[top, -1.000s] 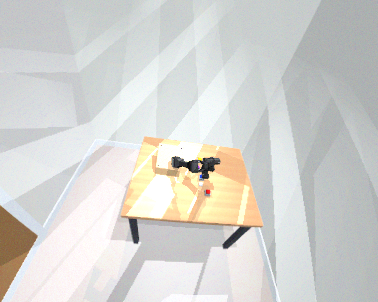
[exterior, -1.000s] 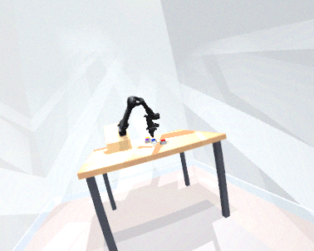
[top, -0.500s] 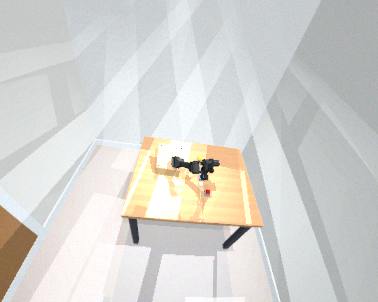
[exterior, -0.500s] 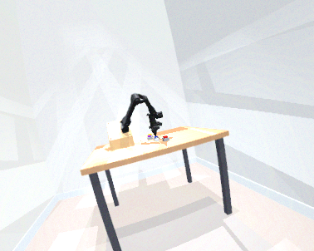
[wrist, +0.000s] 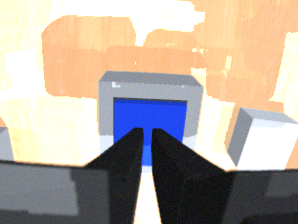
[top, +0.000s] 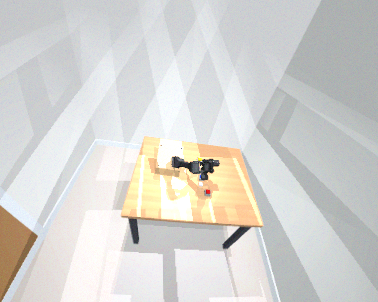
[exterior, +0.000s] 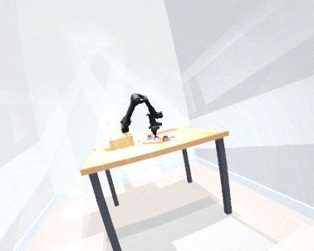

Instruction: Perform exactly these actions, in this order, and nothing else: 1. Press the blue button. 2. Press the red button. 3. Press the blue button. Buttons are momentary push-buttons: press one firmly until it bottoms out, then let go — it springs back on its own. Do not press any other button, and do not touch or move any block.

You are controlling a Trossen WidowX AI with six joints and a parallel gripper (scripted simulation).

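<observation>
Gripper: pressed together, only a thin slit between the two black fingers; nothing pinched; pointed down at the button row.
Blue button: square blue cap in a grey housing, directly under the fingertips in the wrist view; tips overlap its near edge; actual contact not discernible. In the exterior view, seen as a small blue speck at the foot of the gripper.
Red button: small red cap in a grey housing, on the table just beyond the gripper on the side away from the arm's base; apart from the fingers. In the exterior view, just right of the gripper tip.
Neighbouring block: plain white block just right of the blue button in the wrist view; it has no cap.
Purple item: small purple speck just left of the gripper tip in the exterior view; too small to identify further.
Arm: black, arched up from a light wooden mount and bent down to the button row.
Table: wooden top on dark legs; buttons grouped near its middle.
</observation>
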